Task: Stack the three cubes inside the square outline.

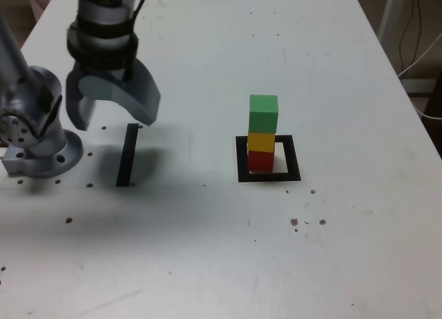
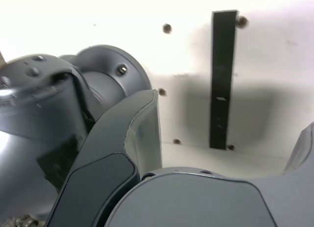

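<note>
Cubes stand stacked inside square outline.

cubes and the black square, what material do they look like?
Cubes, green, yellow, red: likely painted wood or plastic; flat matte colour, no glare, crisp edges. Black square: probably tape or print, lying flush on the table.
</note>
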